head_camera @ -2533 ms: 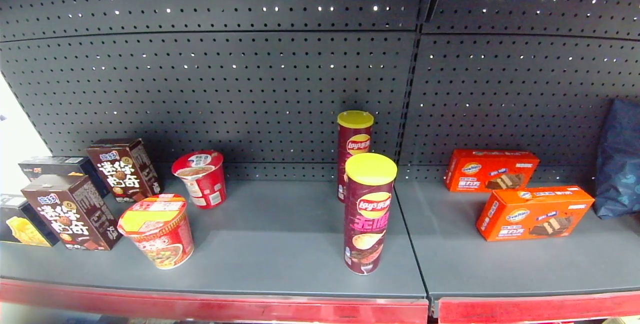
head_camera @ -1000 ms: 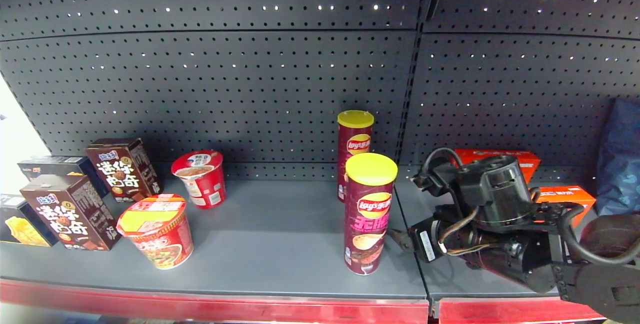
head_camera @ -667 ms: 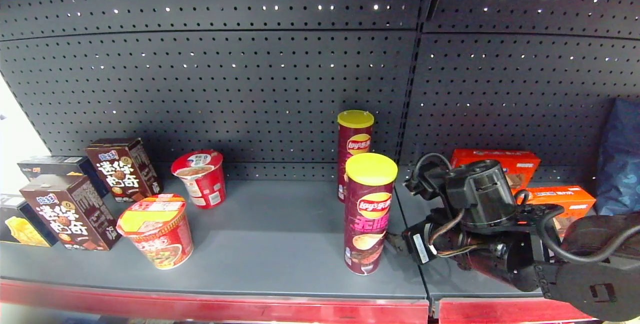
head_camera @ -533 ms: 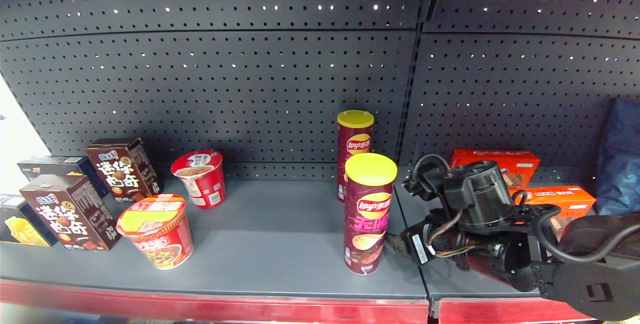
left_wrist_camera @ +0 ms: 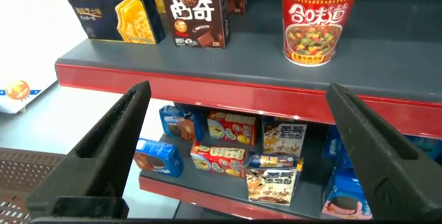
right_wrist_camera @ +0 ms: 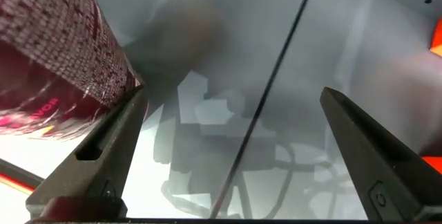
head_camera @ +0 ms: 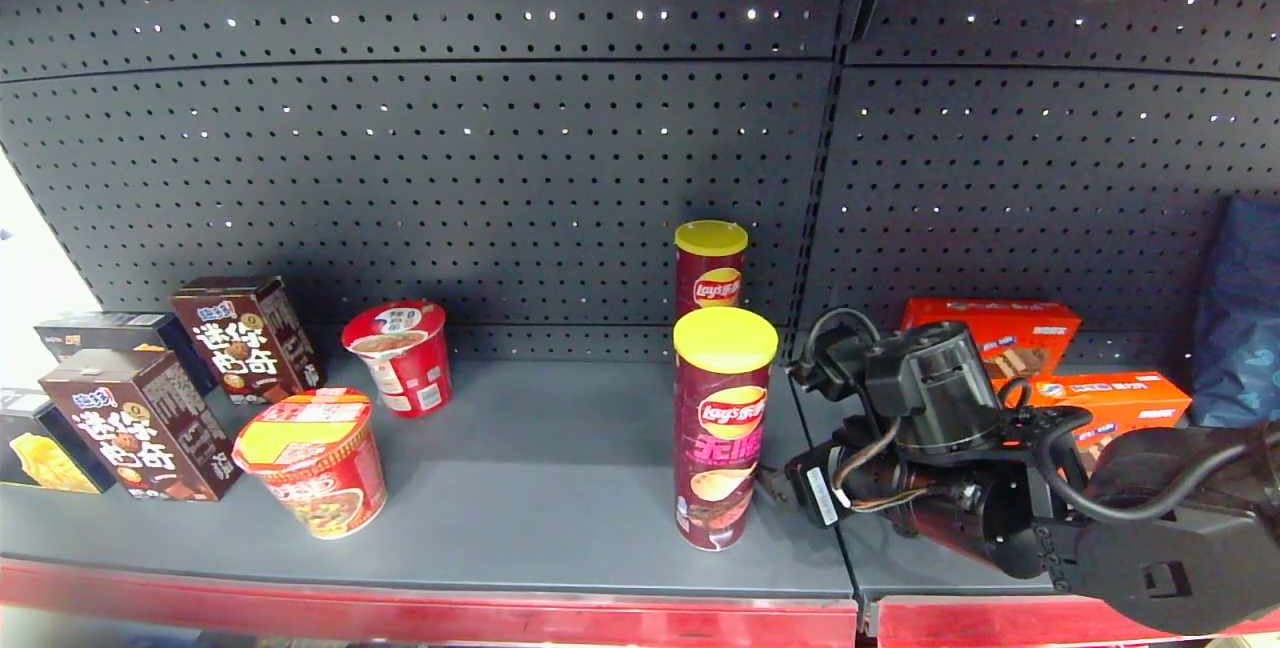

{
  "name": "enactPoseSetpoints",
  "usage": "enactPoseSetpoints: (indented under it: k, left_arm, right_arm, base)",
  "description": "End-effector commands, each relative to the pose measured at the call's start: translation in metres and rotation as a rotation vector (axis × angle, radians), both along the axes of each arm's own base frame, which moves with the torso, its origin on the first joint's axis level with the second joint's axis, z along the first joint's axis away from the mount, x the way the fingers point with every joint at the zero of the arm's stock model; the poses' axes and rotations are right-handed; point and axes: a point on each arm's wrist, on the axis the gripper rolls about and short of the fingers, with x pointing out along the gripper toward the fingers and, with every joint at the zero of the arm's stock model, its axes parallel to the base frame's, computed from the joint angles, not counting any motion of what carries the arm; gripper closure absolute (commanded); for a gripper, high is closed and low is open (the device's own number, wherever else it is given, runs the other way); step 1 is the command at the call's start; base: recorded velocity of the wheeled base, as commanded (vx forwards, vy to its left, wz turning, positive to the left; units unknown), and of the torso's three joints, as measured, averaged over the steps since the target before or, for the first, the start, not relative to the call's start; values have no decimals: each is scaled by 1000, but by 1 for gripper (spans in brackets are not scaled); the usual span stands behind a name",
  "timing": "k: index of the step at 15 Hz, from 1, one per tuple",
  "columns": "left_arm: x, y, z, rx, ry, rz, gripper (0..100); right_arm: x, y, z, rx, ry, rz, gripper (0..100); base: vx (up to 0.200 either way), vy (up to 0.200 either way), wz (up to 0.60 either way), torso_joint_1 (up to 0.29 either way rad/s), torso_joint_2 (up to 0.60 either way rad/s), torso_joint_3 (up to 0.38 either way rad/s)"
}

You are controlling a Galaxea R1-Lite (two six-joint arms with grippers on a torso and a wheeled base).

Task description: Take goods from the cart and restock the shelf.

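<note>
Two maroon chip cans with yellow lids stand mid-shelf, the front chip can (head_camera: 722, 438) ahead of the rear chip can (head_camera: 710, 268). My right gripper (right_wrist_camera: 231, 103) is low over the grey shelf (head_camera: 560, 468), just right of the front can, and open. In the right wrist view the front can (right_wrist_camera: 62, 65) presses against one finger and nothing lies between the fingers. In the head view a fingertip (head_camera: 768, 478) shows beside the can's lower half. My left gripper (left_wrist_camera: 238, 89) is open and empty in front of the shelf's red edge (left_wrist_camera: 207, 86).
Two red noodle cups (head_camera: 315, 463) (head_camera: 402, 356) and brown boxes (head_camera: 145, 423) (head_camera: 250, 338) stand at the left. Orange boxes (head_camera: 985, 338) (head_camera: 1120, 398) and a blue bag (head_camera: 1240, 318) sit right, behind my right arm. A lower shelf (left_wrist_camera: 235, 155) holds several packets.
My right arm came in from the right and moved left up to the front chip can. The can has shifted slightly to the left.
</note>
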Motion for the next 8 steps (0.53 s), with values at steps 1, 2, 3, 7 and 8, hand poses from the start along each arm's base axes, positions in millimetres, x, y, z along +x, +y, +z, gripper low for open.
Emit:
enactPoseSetpoints:
  k: [1,2,3,7,8]
  left_arm:
    - [0,0,0,0,5,1,0]
    - [0,0,0,-2,4,1,0]
    - [0,0,0,-2,4,1,0]
    - [0,0,0,-34,-5,4,0]
    - [0,0,0,-34,-5,4,0]
  right_arm:
    - [0,-1,-1,-1,3,0,0]
    - [-1,-4,0,-2,2,-7,0]
    - [-1,-5,0,-1,1,-9,0]
    - [-30,-33,49,109,-120,-16,0]
    - [-30,-33,49,109,-120,-16,0]
  base:
    - [0,0,0,0,0,0]
    - [0,0,0,0,0,0]
    - [0,0,0,0,0,0]
    - [0,0,0,0,0,0]
    - [0,0,0,0,0,0]
